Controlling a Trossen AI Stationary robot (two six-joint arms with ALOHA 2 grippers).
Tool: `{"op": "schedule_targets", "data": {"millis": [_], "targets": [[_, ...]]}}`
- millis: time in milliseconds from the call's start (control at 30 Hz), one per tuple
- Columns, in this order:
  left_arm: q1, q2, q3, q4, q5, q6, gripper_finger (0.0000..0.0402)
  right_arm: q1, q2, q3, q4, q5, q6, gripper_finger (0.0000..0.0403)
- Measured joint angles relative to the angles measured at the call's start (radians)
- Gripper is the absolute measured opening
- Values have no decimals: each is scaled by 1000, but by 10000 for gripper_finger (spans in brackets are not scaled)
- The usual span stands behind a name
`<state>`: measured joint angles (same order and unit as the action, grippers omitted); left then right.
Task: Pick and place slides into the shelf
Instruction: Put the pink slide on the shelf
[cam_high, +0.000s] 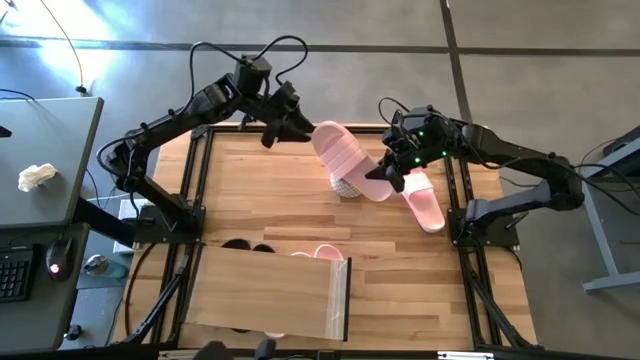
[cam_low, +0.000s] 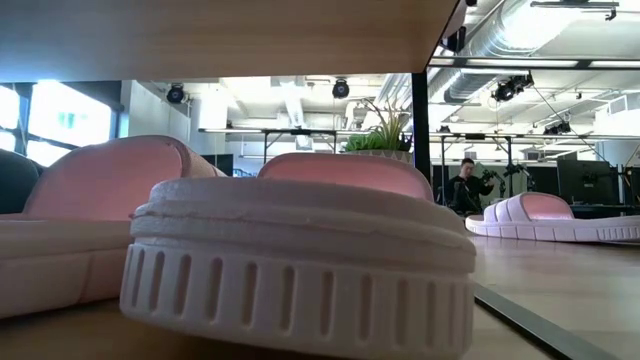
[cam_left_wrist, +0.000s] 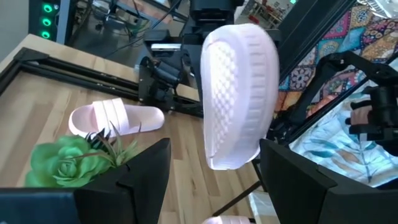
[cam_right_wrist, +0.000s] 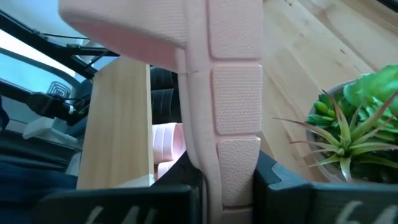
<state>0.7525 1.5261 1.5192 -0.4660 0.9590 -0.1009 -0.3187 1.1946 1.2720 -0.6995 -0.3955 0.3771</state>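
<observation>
A light pink slide (cam_high: 348, 158) hangs in the air above the table's far middle, over a small potted plant (cam_high: 346, 187). My right gripper (cam_high: 392, 172) is shut on its right end. My left gripper (cam_high: 290, 128) stands open at the slide's other end (cam_left_wrist: 231, 155). Its fingers sit on either side of that end, apart from it, and the ribbed sole faces it. A second pink slide (cam_high: 425, 202) lies flat on the table by the right arm. The shelf (cam_high: 260, 290) stands at the near edge, with black slides (cam_high: 245, 245) and pink slides (cam_high: 322, 252) beneath its top panel. My right gripper pinches the sole's rim (cam_right_wrist: 233, 165) at the slide's right end between its two fingers. It comes from the table's right side, slanting down. The slide is lifted clear of the table and stretches away from the fingers toward the left arm, turned partly onto its side.
The plant (cam_left_wrist: 68, 158) stands right under the held slide. The black frame rails (cam_high: 200, 180) run along the table's left and right edges. Bare wood (cam_high: 260, 190) lies between the plant and the shelf. A person (cam_low: 465, 185) shows far behind the table.
</observation>
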Motion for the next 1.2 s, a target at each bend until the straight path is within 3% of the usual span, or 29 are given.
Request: {"op": "schedule_targets", "data": {"millis": [633,867,1000,1200], "targets": [[-54,10,0,64,-6,-15,230,-2,33,0,29,28,-19,35],[-68,11,0,71,-118,-34,226,-2,73,0,32,24,-20,35],[-68,11,0,44,-192,-34,191,-2,75,0,34,25,-19,35],[-66,11,0,52,-237,-35,96,-2,74,0,31,44,-19,35]]}}
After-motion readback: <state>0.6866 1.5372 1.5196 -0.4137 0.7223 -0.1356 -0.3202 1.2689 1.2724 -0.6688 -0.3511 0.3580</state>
